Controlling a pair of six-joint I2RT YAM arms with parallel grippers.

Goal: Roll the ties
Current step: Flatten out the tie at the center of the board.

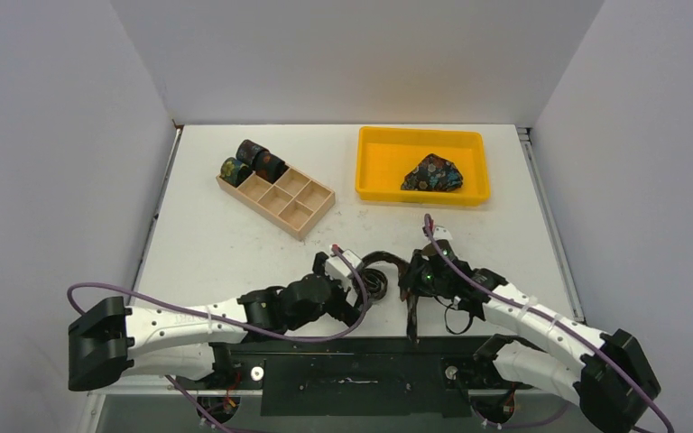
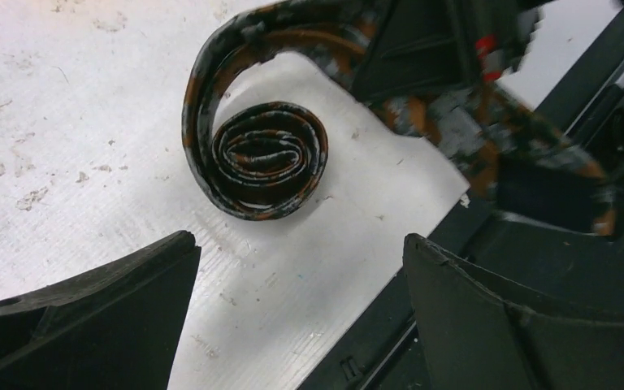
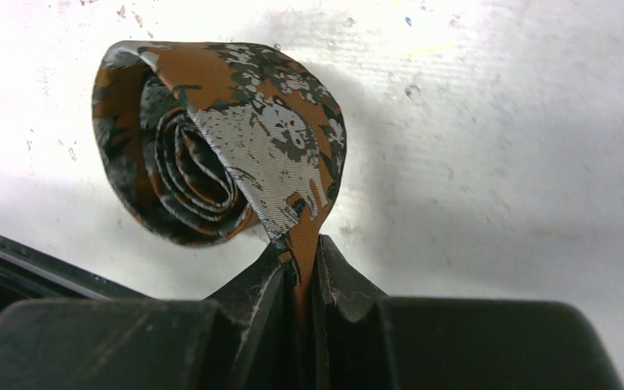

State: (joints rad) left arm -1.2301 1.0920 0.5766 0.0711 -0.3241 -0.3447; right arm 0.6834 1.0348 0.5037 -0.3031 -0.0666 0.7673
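Observation:
A brown-rust tie with grey-blue speckles lies partly rolled near the table's front edge; its coil [image 1: 377,281] stands on end. In the left wrist view the coil [image 2: 264,158] lies just ahead of my left gripper [image 2: 301,244], which is open, empty and not touching it. My right gripper [image 3: 296,252] is shut on the tie's loose strip right beside the coil [image 3: 203,138]. In the top view the left gripper [image 1: 361,271] is left of the coil and the right gripper [image 1: 412,275] is right of it. The tie's tail [image 1: 412,317] hangs over the front edge.
A wooden compartment box [image 1: 293,203] stands at the back left with three rolled ties [image 1: 253,162] in its far end. A yellow tray [image 1: 379,167] at the back right holds a folded floral tie [image 1: 433,173]. The black mounting rail [image 1: 352,352] runs along the table's front edge.

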